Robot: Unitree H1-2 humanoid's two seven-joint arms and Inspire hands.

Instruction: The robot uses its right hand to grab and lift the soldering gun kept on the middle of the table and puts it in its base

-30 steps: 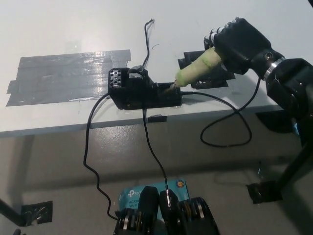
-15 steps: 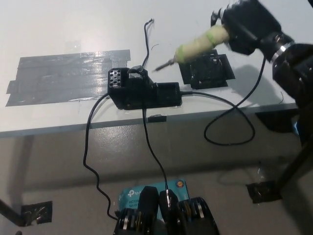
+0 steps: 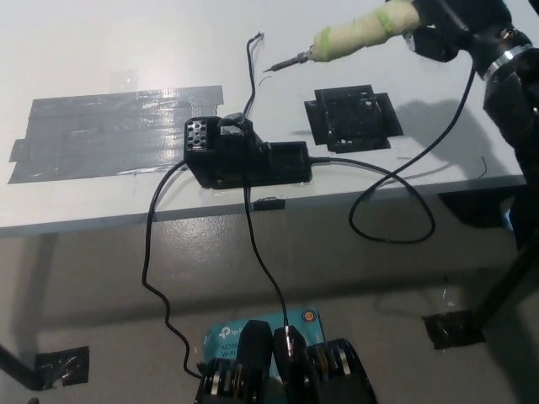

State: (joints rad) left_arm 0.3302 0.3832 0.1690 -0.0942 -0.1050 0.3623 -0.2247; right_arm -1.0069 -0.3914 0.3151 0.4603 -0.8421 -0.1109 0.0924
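Head view: teal box point(image 3: 253, 330) on the floor has white print, too small and half hidden to read. Right hand point(image 3: 450, 25), cut off by the top edge, is wrapped around the soldering gun point(image 3: 354, 38), held above the white table point(image 3: 101, 50); long axis near horizontal, tip pointing picture-left and slightly down. It is well apart from the black base point(image 3: 244, 156) near the front edge; left hand out of frame.

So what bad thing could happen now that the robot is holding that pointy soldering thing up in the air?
The soldering gun hangs high in the black right hand, far from its base, so it might miss the slot coming down. Its cord loops off the table edge and could snag. The metal tip points near a loose wire and might poke it.
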